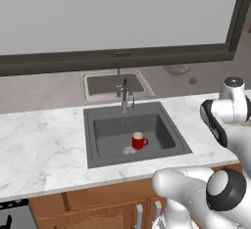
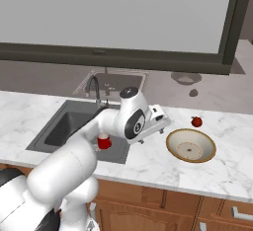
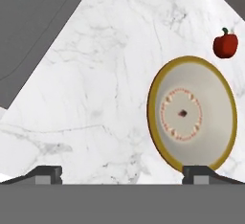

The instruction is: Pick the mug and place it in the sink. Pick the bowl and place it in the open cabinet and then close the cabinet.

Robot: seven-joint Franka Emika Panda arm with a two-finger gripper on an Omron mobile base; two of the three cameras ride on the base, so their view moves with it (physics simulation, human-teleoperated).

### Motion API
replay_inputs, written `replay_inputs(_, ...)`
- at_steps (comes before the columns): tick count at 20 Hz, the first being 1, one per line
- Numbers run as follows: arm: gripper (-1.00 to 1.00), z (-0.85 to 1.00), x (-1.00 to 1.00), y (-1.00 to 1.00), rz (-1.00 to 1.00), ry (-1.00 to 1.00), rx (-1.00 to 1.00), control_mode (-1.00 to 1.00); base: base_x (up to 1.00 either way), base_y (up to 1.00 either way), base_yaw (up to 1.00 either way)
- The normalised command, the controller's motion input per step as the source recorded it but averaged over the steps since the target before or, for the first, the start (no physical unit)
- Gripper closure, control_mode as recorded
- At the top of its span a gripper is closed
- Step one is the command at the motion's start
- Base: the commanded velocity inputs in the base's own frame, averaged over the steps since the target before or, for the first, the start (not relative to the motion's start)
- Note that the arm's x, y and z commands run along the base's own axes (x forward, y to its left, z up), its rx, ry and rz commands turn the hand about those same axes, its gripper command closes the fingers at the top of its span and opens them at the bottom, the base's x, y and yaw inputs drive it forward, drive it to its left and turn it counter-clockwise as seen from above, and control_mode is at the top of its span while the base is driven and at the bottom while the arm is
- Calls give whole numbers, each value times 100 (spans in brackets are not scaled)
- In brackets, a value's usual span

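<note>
While the small bright red mug (image 1: 139,140) stands upright inside the dark grey square recessed sink (image 1: 105,147), beside the round drain (image 1: 129,150), the slim chrome faucet (image 1: 125,95) rises at the basin's back edge. In the right base view the mug (image 2: 104,142) shows partly behind the white arm, low in the basin (image 2: 64,124). To the right of the sink, on the white marble counter (image 2: 148,163), lies the wide shallow round bowl (image 2: 190,145), tan-brown outside and cream-white inside with a darker speckled centre (upright, nothing in it). A tiny red fruit-like item (image 2: 196,122) sits just beyond the bowl's far rim, apart from it. The two-finger gripper (image 3: 123,174) hangs over the counter between sink and bowl; its dark fingertips (image 3: 45,174) are spread wide and released, holding nothing. In the hand view the bowl (image 3: 192,114) lies just ahead of the right-hand tip, and the fruit (image 3: 225,44) beyond it.
</note>
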Motion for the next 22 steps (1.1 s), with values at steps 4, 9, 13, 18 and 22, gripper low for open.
replay_inputs(4,-100,-22,9,-5,0,0,0,-100,0,0,0)
replay_inputs(9,-100,-18,9,-4,0,0,0,-100,0,0,0)
replay_inputs(13,-100,-19,7,-6,0,0,0,-100,0,0,0)
replay_inputs(18,-100,-16,11,-9,0,0,0,-100,0,0,0)
replay_inputs(22,-100,-16,12,-18,0,0,0,-100,0,0,0)
